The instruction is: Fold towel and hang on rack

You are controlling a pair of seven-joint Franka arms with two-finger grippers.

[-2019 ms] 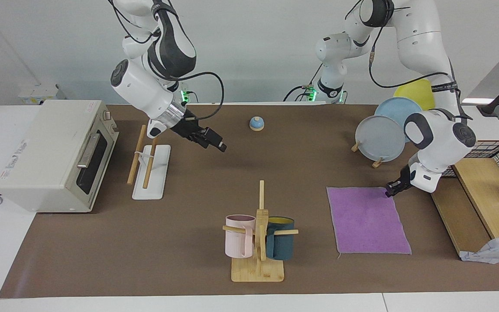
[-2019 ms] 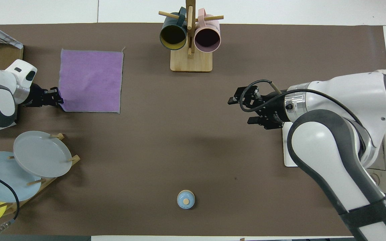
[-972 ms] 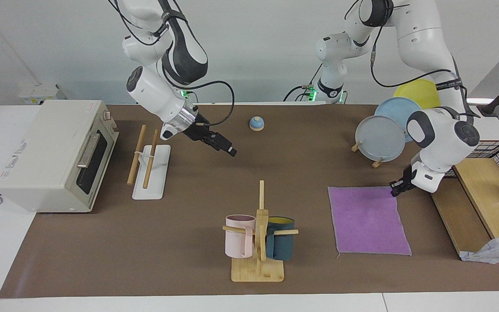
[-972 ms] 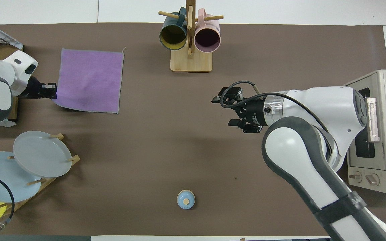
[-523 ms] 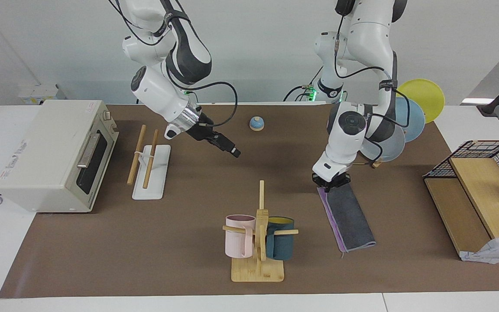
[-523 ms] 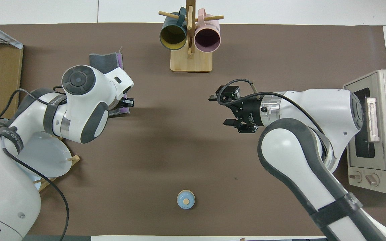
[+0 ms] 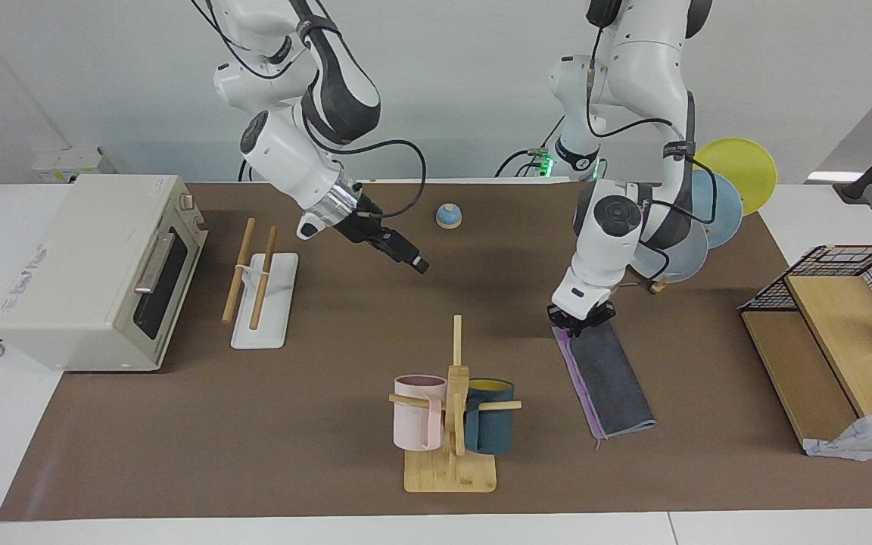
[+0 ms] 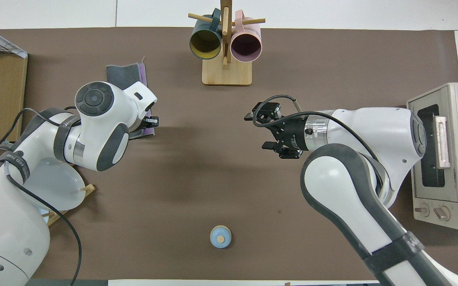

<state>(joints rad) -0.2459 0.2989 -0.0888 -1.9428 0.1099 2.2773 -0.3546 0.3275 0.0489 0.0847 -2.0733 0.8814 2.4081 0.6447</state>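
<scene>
Facing view is giving you the left gripper (image 7: 580, 322) w/ tips down on the towel (image 7: 608, 378) at its robot-side end; overhead view is hiding most of that contact under the left wrist, showing only the gripper (image 8: 152, 122) tip and part of the towel (image 8: 125, 74). You are seeing the tips pressed close together at the cloth edge, but whether they are pinching it cannot be told.

Towel is lying folded on the counter (image 7: 315, 363): dark grey face up, narrow purple strip showing along the edge toward the mug tree (image 7: 454, 409). It is sitting between mug tree and plate stand (image 7: 671, 242). Long axis is running away from the robots, slightly slanted toward the left arm's end.

Right gripper (image 7: 409, 260) is hanging over bare counter near the rack (image 7: 258, 280), fingers apart, holding nothing; overhead view is showing that gap more clearly (image 8: 268, 131).
</scene>
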